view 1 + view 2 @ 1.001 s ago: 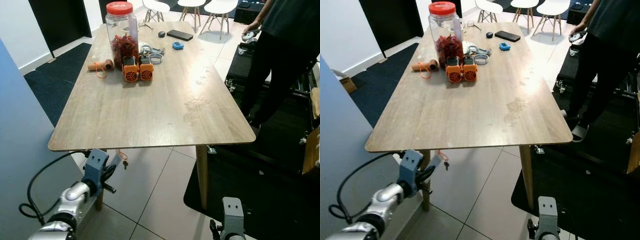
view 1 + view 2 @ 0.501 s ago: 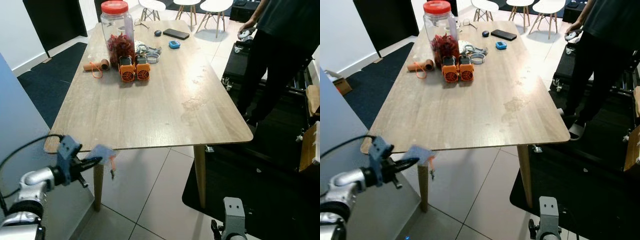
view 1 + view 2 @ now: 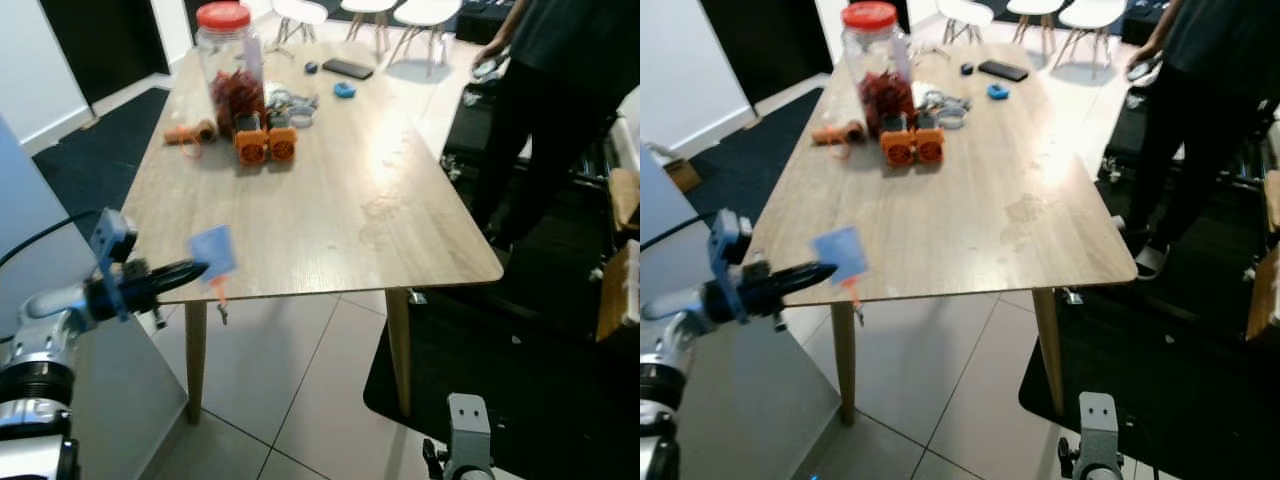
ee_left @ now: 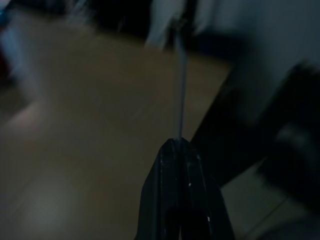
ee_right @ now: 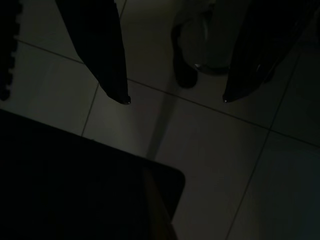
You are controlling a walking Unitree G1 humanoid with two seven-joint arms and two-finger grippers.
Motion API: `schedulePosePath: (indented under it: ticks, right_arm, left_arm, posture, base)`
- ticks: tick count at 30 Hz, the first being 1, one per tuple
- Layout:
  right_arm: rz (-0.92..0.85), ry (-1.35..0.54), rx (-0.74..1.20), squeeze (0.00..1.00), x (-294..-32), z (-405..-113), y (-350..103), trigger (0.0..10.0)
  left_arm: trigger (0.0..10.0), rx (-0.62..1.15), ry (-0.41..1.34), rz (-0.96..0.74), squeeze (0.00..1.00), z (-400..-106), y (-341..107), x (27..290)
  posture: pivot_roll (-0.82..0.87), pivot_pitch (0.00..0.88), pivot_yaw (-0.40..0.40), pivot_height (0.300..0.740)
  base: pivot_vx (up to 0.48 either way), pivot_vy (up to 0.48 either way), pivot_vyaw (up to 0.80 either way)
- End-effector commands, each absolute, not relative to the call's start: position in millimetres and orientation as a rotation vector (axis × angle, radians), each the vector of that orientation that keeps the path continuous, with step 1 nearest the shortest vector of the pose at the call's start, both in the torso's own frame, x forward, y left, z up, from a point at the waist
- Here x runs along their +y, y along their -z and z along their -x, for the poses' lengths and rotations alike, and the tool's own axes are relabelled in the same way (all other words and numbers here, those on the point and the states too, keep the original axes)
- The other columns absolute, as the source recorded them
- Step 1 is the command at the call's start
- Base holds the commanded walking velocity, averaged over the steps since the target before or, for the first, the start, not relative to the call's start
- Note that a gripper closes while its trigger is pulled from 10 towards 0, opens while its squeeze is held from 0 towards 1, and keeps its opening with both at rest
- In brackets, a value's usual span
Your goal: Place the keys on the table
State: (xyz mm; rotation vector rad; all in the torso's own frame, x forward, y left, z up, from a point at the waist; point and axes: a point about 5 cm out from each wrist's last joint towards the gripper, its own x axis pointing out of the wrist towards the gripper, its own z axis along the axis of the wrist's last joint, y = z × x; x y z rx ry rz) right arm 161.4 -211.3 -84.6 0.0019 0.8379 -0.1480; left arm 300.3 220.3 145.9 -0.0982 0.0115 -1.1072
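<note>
Keys [image 3: 213,262] in left claw [image 3: 195,268], at table [image 3: 400,230] edge

Table [image 3: 330,190]: pale wood w/ fine grain, smooth, a soft shine toward the far right. Big jar [image 3: 228,65]: clear see-thru plastic or glass, can't tell which, w/ a red plastic lid. Two small orange things [image 3: 265,146] near it look like plastic. Floor [image 3: 300,390]: smooth pale tiles, a bit shiny. Mat [image 3: 520,400] on the right: black, matt. Left arm [image 3: 40,320]: silver, shiny metal look. Left gripper [image 3: 195,268]: black, matt; it pinches a flat blue tag [image 3: 213,250], looks like plastic. Phone [image 3: 349,68] at the far end: black, glossy.
</note>
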Motion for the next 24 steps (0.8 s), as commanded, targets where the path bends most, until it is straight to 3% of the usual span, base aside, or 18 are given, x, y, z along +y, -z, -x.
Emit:
schedulePosePath:
  ticks: [1, 3, 4, 6, 11, 15, 16, 24]
  right_arm:
    - [-0.005, 0.152, 0.845, 0.00, -212, -160, 85, 10.0]
    - [-0.004, 0.153, 0.845, 0.00, -213, -160, 85, 10.0]
    - [-0.004, 0.153, 0.845, 0.00, -213, -160, 85, 10.0]
    - [-0.003, 0.155, 0.845, 0.00, -214, -160, 85, 10.0]
    - [0.001, 0.155, 0.847, 0.00, -215, -159, 85, 10.0]
    - [0.001, 0.153, 0.848, 0.00, -215, -159, 85, 10.0]
    - [-0.001, 0.154, 0.847, 0.00, -215, -159, 85, 10.0]
    - [-0.004, 0.155, 0.847, 0.00, -213, -160, 85, 10.0]
  left_arm:
    - [10.0, 0.001, 1.154, 0.150, 0.00, -300, -147, 201]
    - [10.0, -0.059, 1.213, 0.228, 0.00, -298, -157, 163]
    - [10.0, -0.059, 1.213, 0.228, 0.00, -298, -157, 163]
    - [10.0, -0.118, 1.264, 0.273, 0.00, -296, -169, 129]
    - [10.0, -0.118, 1.317, 0.253, 0.00, -292, -177, 77]
    - [10.0, -0.080, 1.196, 0.123, 0.00, -300, -174, 60]
    - [10.0, -0.048, 1.093, 0.025, 0.00, -309, -169, 52]
    - [10.0, -0.051, 0.740, -0.140, 0.00, -336, -165, 45]
  posture:
    - [0.02, 0.035, 0.000, 0.740]
    - [0.02, 0.036, 0.001, 0.740]
    - [0.02, 0.036, 0.001, 0.740]
    - [0.02, 0.037, 0.000, 0.740]
    - [0.02, 0.041, -0.002, 0.740]
    - [0.01, 0.041, 0.000, 0.740]
    - [0.02, 0.041, -0.001, 0.740]
    - [0.01, 0.040, 0.008, 0.740]
  base:
    - [0.000, 0.000, 0.00]
    - [0.000, 0.000, 0.00]
    - [0.000, 0.000, 0.00]
    - [0.000, 0.000, 0.00]
    - [0.000, 0.000, 0.00]
    - [0.000, 0.000, 0.00]
    - [0.000, 0.000, 0.00]
    - [0.000, 0.000, 0.00]
